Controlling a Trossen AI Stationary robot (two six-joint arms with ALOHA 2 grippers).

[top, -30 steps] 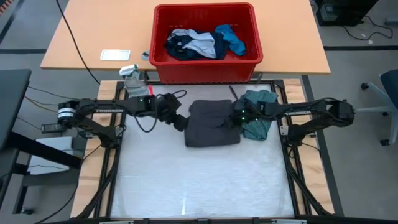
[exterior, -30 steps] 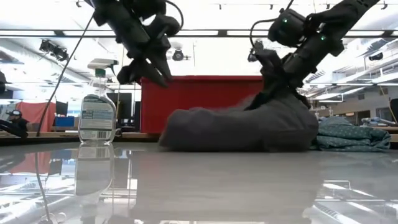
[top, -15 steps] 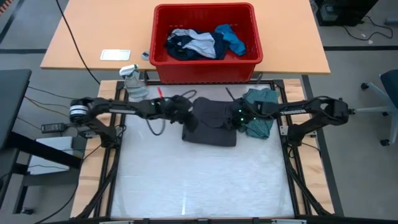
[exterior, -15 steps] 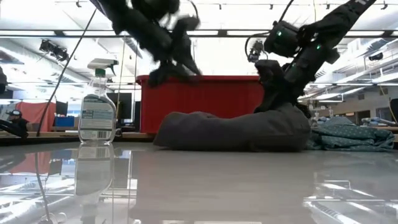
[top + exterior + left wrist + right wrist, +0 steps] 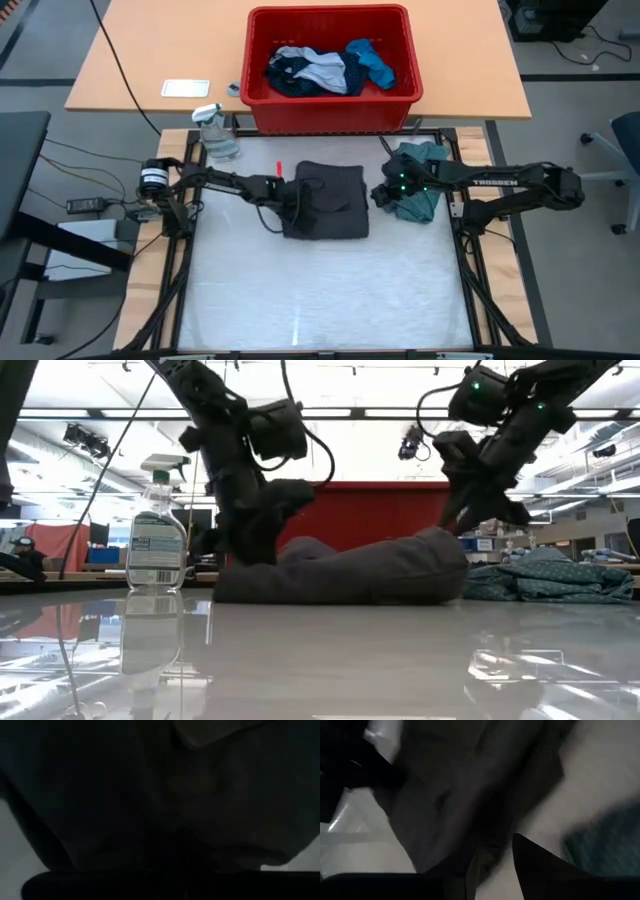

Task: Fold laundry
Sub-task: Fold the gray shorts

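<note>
The white work surface (image 5: 320,290) had loads of open room toward its near edge, the folded dark grey piece (image 5: 325,200) sat up by the far edge just in front of the red bin (image 5: 330,105), the left gripper (image 5: 293,203) was clamped on its left edge, and the right gripper (image 5: 381,193) hovered slightly apart just off its right edge beside the teal-green shirt (image 5: 420,190).

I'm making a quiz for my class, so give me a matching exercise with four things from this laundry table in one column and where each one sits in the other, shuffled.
Things:
1. grey piece
2. teal shirt
3. spray bottle
4. blue piece

Places:
A. in the red bin
B. far left corner of the mat
C. middle of the mat, between both arms
D. far right of the mat, beside the right arm

Pairs: 1-C, 2-D, 3-B, 4-A
</note>
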